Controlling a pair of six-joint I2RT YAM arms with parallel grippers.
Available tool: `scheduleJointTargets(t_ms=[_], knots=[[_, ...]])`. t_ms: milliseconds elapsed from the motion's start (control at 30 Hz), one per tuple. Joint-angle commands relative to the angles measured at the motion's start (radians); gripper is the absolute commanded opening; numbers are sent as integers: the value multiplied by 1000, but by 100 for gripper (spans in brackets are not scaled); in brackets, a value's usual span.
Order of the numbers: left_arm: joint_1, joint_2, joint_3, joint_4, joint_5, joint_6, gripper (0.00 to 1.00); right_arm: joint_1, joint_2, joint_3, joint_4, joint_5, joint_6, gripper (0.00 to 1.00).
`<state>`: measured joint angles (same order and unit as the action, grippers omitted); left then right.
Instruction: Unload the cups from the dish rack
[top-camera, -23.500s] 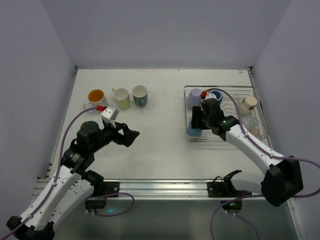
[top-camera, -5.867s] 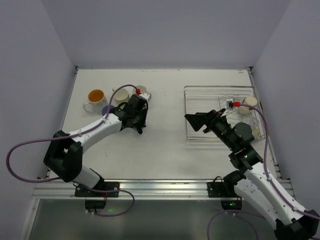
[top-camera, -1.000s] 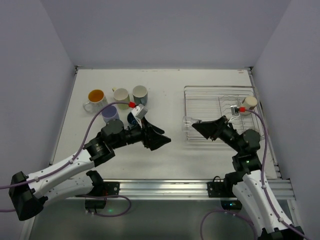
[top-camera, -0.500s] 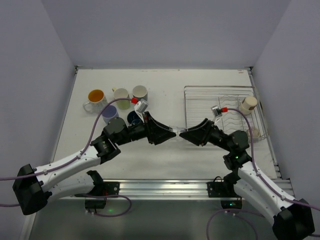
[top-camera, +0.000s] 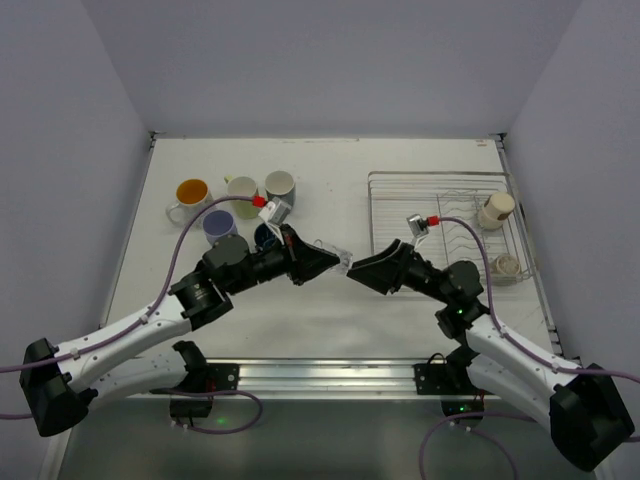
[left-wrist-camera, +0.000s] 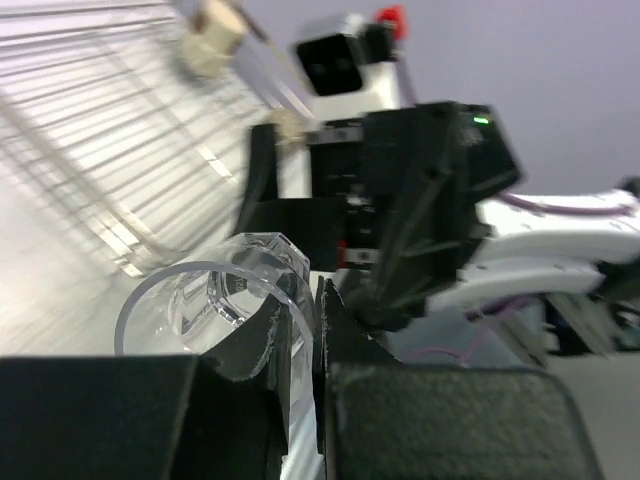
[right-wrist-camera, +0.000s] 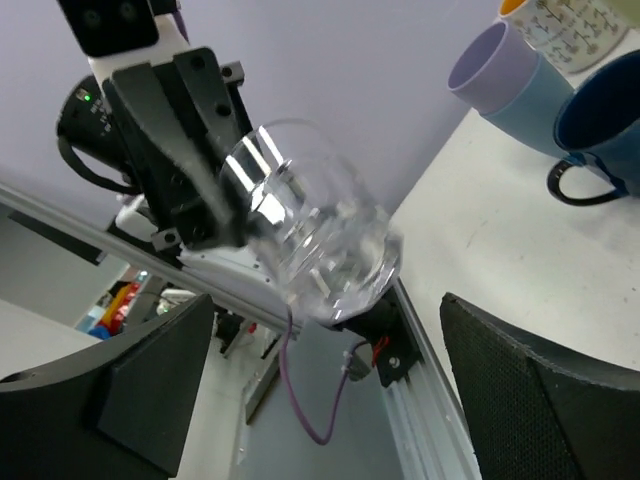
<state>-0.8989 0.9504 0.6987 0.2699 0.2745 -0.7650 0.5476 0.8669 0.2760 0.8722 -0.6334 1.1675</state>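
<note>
Left jaws: clamped on clear glass (left-wrist-camera: 215, 300) rim
Right jaws: wide apart, flanking the glass
Rack (top-camera: 400, 205): cream cup (top-camera: 497, 208) inside

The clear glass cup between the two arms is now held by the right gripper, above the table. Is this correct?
Not quite: the left gripper holds the clear glass cup, pinching its rim, above the table. The left wrist view shows it; the right gripper is open.
</note>
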Motion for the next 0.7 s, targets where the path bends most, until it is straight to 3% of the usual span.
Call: scheduleJointTargets(t_ms=[0, 33, 167, 267, 400, 500, 667], knots=[[3, -54, 65, -301, -262, 134, 0, 9, -63, -1, -63, 80, -63, 99], [5, -62, 91, -457, -321, 148, 0, 9, -81, 0, -106, 99, -84, 99], [8, -87, 124, -791, -639, 181, 0, 9, -184, 3, -358, 161, -230, 99], [34, -94, 108, -952, -716, 161, 0, 9, -262, 9, -506, 230, -314, 99], [80, -67, 50, -959, -674, 153, 0, 9, -328, 51, -660, 300, -391, 99], [202, 2, 30, -924, -563, 207, 0, 11, -354, 51, -700, 320, -407, 99], [334, 92, -4, -841, -541, 253, 0, 9, -417, 28, -746, 350, -425, 99]])
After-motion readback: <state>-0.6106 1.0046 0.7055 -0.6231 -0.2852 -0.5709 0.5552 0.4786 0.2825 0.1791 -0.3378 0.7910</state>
